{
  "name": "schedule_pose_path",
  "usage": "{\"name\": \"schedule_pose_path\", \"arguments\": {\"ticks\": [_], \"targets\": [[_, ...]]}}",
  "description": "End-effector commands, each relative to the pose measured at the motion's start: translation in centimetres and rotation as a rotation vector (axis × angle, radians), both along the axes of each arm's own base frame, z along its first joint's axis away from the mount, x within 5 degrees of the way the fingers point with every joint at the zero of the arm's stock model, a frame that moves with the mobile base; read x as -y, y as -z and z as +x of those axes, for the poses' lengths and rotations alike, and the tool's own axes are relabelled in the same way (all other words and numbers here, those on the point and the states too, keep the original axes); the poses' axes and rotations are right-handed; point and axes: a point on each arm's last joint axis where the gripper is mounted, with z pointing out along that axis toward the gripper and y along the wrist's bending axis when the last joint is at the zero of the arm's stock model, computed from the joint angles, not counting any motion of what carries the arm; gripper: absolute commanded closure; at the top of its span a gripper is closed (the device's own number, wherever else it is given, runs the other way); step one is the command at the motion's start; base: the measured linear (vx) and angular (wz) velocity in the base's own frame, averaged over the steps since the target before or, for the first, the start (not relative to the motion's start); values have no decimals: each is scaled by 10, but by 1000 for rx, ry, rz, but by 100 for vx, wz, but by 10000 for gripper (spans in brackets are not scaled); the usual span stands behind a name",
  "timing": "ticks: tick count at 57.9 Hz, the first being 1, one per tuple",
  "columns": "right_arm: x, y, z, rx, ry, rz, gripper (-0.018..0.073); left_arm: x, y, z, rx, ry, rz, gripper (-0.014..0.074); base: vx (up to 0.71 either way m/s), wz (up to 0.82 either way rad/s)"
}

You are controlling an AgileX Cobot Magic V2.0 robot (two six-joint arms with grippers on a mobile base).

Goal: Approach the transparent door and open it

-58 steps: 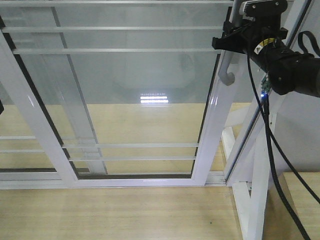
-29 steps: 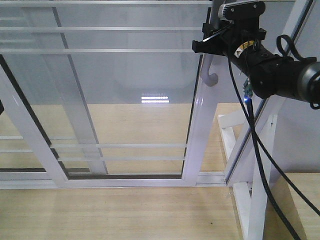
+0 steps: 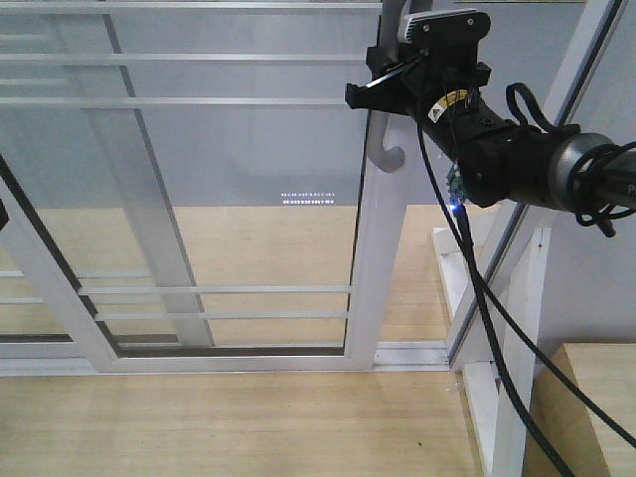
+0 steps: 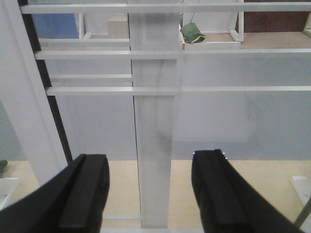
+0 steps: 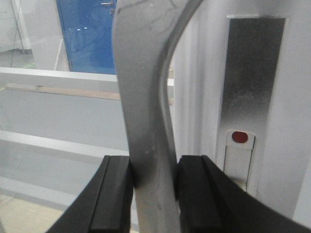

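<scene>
- The floor (image 3: 229, 427) in front of me is pale wood planking, and the same wood carries on behind the glass
- A white track (image 3: 412, 356) lies across it, running from the left edge to the white frame post (image 3: 512, 397)
- The transparent door (image 3: 363, 298) stands with its bottom rail in that track
- A pale wooden block (image 3: 601, 397) shows at the lower right, just beside the post

Our tally, kind by kind.
We count one transparent door (image 3: 366, 288), tall clear glass in a glossy white frame, bearing one curved grey metal pull handle (image 3: 382, 139); one similar barred glass panel (image 3: 164, 258) behind it; two black pincers, the left pincer (image 4: 150, 194) and the right pincer (image 5: 153, 194), with two fingers (image 4: 82, 194) apiece; two black cables (image 3: 477, 286); and one round red dot (image 5: 238, 137).
</scene>
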Motion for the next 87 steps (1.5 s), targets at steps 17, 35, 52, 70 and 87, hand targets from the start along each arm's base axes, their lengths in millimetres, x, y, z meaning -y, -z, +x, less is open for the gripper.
{"name": "schedule_pose_path", "arguments": {"ticks": [17, 35, 52, 70, 87], "targets": [[-44, -44, -31, 198, -186, 9, 322, 1, -19, 3, 117, 6, 1, 94, 0, 0], [-51, -47, -44, 161, -207, -36, 289, 1, -19, 3, 117, 6, 1, 94, 0, 0], [19, -84, -90, 17, -85, -162, 289, 12, -21, 6, 145, 79, 36, 94, 0, 0], [106, -82, -159, -112, 121, -220, 289, 54, -8, 35, 252, 274, -28, 94, 0, 0], [117, -83, -182, -202, 150, -256, 289, 111, -25, 87, 307, 433, -57, 94, 0, 0]]}}
